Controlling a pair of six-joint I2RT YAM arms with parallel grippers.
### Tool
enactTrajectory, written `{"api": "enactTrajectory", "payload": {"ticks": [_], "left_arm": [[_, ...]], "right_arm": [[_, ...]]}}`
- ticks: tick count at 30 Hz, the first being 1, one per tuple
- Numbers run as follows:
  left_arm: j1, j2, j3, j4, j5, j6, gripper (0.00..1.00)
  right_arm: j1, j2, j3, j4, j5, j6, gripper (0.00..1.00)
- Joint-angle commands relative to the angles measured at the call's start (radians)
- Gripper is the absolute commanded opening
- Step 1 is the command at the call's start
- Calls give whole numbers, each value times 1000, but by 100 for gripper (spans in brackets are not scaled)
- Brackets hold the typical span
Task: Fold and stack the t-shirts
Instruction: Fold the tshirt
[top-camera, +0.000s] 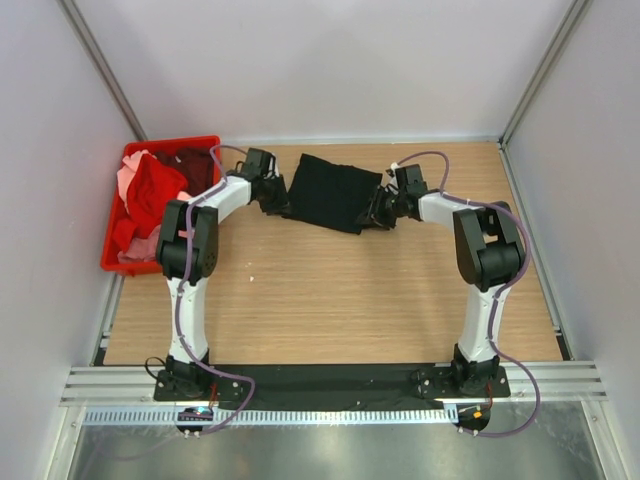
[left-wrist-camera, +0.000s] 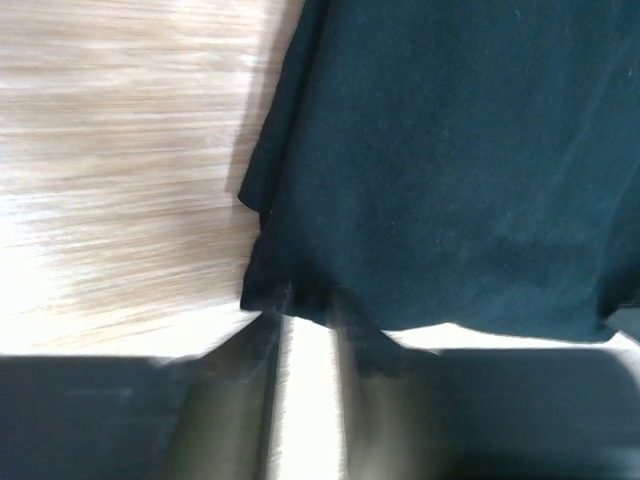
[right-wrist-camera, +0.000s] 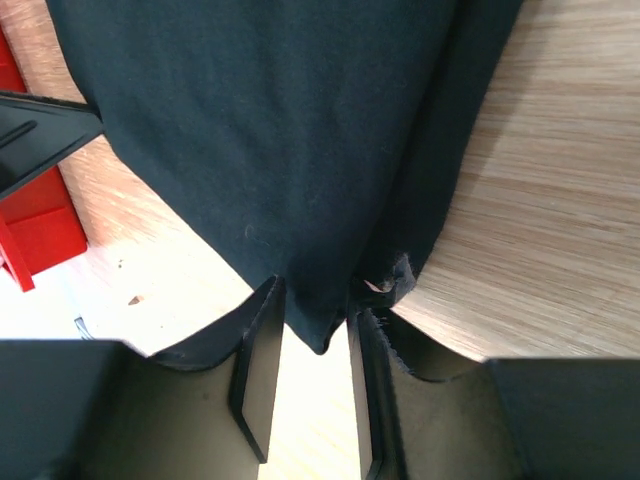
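Arms, two: left arm (top-camera: 188, 245) and right arm (top-camera: 487, 248), both reaching forward. Table (top-camera: 330, 300) carries one crate (top-camera: 170, 142) at left with heaped t-shirts (top-camera: 155, 190), red, pink and maroon, number unclear. One black t-shirt (top-camera: 335, 190) lies mid-table, long axis left-right, between the grippers. Left gripper (left-wrist-camera: 312, 320) and right gripper (right-wrist-camera: 315, 300): jaws nearly closed at opposite ends, equally near.

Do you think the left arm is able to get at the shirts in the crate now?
Probably yes: the crate lies close beside it with nothing between, though the left hand is at the edge of the black shirt.
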Motion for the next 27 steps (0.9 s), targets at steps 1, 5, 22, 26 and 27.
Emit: {"api": "enactTrajectory", "payload": {"ticks": [1, 5, 22, 26, 27], "left_arm": [[0, 0, -6, 23, 66, 5, 16], [-2, -29, -32, -43, 66, -55, 0], [-92, -466, -581, -127, -57, -213, 32], [-92, -466, -441, -222, -95, -143, 34], [-92, -465, -405, -236, -97, -133, 35]], "right_arm": [[8, -4, -7, 49, -2, -23, 36], [6, -41, -24, -14, 17, -66, 15], [8, -395, -412, -146, 44, -175, 27], [5, -422, -352, -219, 54, -181, 40], [3, -423, -334, -276, 70, -186, 43]]}}
